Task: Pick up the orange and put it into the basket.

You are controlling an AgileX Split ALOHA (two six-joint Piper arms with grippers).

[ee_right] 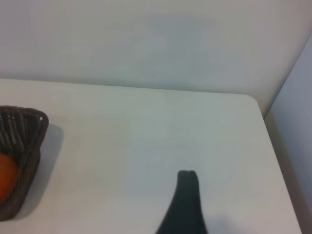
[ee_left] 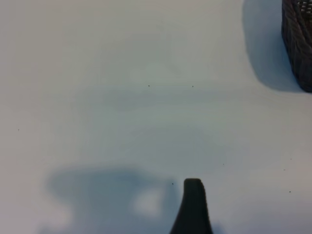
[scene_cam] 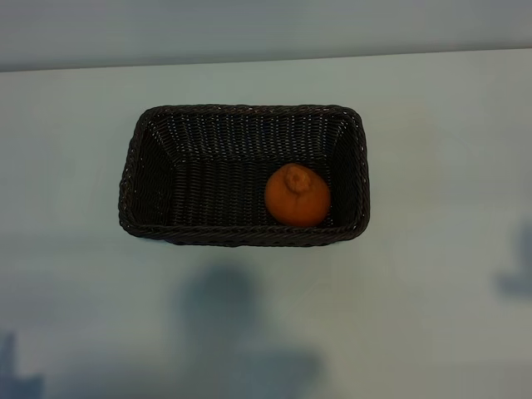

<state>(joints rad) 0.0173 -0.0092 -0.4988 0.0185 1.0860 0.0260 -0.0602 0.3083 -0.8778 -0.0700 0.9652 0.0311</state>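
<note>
The orange (scene_cam: 297, 196) is in the basket (scene_cam: 141, 179), and that's plain from above: it sits on the woven floor in the near right corner as the exterior camera has it, tucked close against the near wall and just beside the right-hand wall. Its bumpy knob points up and a touch away from that camera. The basket itself, dark brown wicker with rounded corners and sloping sides, rests flat in the middle of the pale table (scene_cam: 432, 274), its long side running across the view.

Neither arm shows in the overhead shot; only soft shadows lie on the tabletop in front of the basket and at the lower corners.

Over to the left wrist camera: one dark fingertip (ee_left: 193, 207) of the left gripper pokes into the picture above bare table, nothing against it, with a corner of the basket (ee_left: 298, 44) off at the edge, well apart from it. The jaws stand wide with nothing between them.

The right wrist camera tells the same story. A single dark fingertip (ee_right: 185, 202) of the right gripper hangs over open table (ee_right: 146, 136), spread wide and carrying nothing. The basket's end (ee_right: 22, 156) sits off to one side, and a sliver of orange (ee_right: 7, 176) shows inside it, probably the fruit's flank, though only an edge is visible. Behind the table rises a plain light wall (ee_right: 146, 44).
</note>
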